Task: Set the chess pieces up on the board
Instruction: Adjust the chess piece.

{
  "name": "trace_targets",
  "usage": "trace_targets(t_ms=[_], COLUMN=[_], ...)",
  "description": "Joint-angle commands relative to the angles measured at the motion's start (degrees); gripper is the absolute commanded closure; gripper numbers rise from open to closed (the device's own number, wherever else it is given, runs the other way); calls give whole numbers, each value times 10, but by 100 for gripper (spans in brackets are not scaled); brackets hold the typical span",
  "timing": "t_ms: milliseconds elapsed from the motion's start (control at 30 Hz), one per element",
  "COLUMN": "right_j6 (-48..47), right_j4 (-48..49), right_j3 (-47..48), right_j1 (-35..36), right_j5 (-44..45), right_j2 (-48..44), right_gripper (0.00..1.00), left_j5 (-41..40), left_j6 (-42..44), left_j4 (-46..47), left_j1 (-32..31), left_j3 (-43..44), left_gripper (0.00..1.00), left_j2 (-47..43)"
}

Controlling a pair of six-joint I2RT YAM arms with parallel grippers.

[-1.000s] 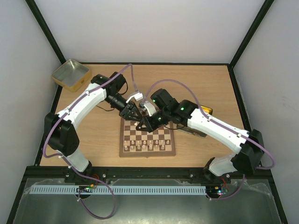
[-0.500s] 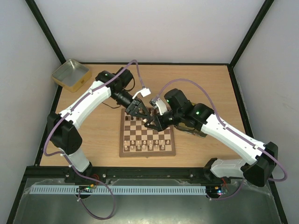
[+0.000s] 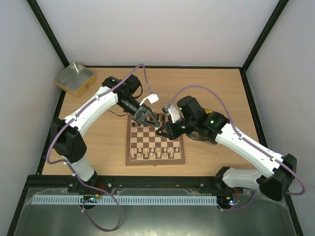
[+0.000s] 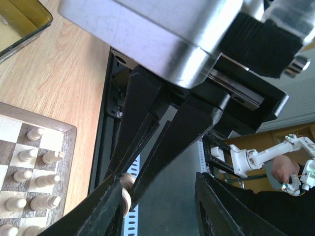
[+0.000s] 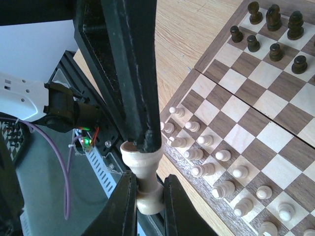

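Note:
In the right wrist view my right gripper (image 5: 147, 177) is shut on a cream-white chess piece (image 5: 142, 160), gripped round its waist. A finger (image 5: 135, 88) of the left gripper presses on the piece's top. The left wrist view shows my left gripper (image 4: 157, 179) open, the piece (image 4: 126, 189) against its left finger only. Both grippers meet tip to tip above the board's (image 3: 130, 162) far edge, left gripper (image 3: 147, 119), right gripper (image 3: 161, 130). Several white pieces (image 3: 152, 152) stand on the near rows. Dark pieces (image 5: 273, 29) stand on the far rows.
A gold tin (image 3: 74, 78) sits at the table's far left corner. A second gold tin (image 3: 216, 117) shows partly behind the right arm. The black frame rail (image 3: 157, 181) runs along the near edge.
Both arms have shifted to the right. The grippers have stayed tip to tip above the board's far edge.

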Motion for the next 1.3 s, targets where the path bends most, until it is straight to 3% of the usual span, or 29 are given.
trace_targets(t_ms=[0, 833, 1267], right_j6=[-3, 1, 3], right_j4=[8, -14, -8], right_j3=[11, 35, 30], right_j1=[-3, -6, -5], right_j5=[12, 2, -6], right_j2=[-8, -21, -17], right_gripper=[98, 98, 98], left_j5=[5, -27, -31], left_j6=[4, 12, 8], left_j4=[-15, -12, -5], left_j1=[-4, -7, -12], left_j3=[-12, -12, -12], left_gripper=[59, 60, 66], left_j2=[-9, 21, 24])
